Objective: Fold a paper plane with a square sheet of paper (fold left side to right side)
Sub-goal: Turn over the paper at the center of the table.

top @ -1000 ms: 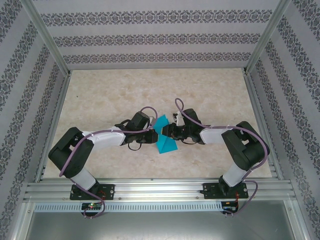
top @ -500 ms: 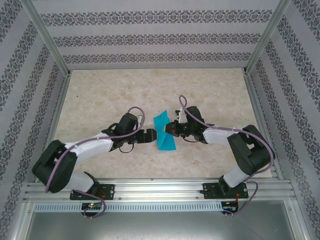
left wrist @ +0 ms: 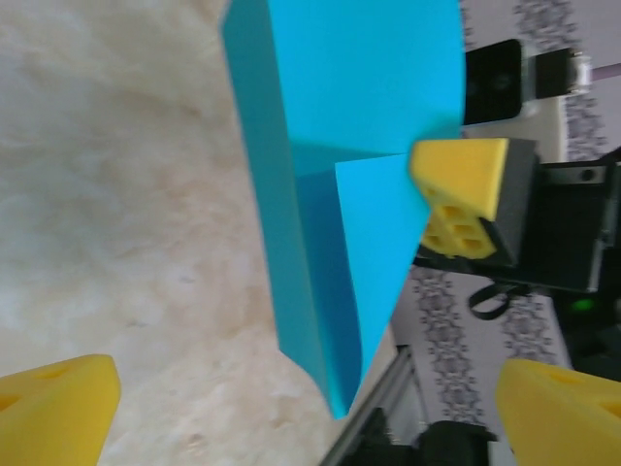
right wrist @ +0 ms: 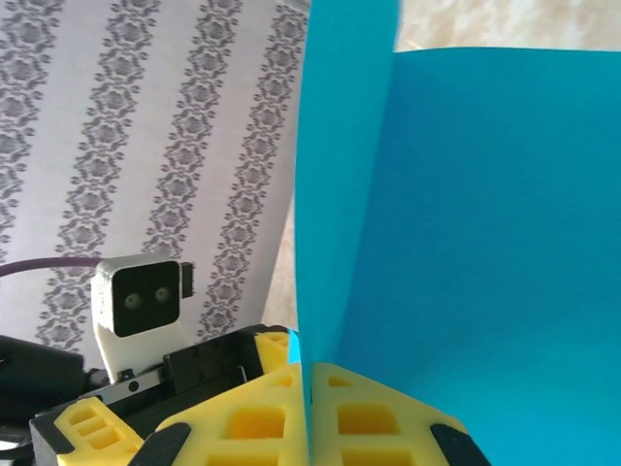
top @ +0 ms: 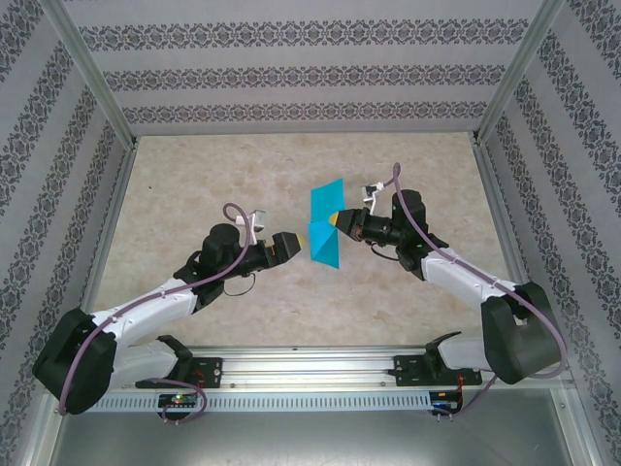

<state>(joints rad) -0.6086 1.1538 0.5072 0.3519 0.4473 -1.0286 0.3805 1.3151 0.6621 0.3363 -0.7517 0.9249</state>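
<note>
Your left hand (top: 289,243) has just let go and drawn back, fingers spread, so the half-folded sheet of paper (top: 325,248), held above the worktop (top: 194,184) at frame centre, now depends on your right hand's (top: 336,221) pinch alone.

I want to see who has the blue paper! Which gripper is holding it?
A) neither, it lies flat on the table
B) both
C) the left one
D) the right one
D: the right gripper is pinched shut on the teal paper, while the left gripper stands open, not gripping it.
</note>
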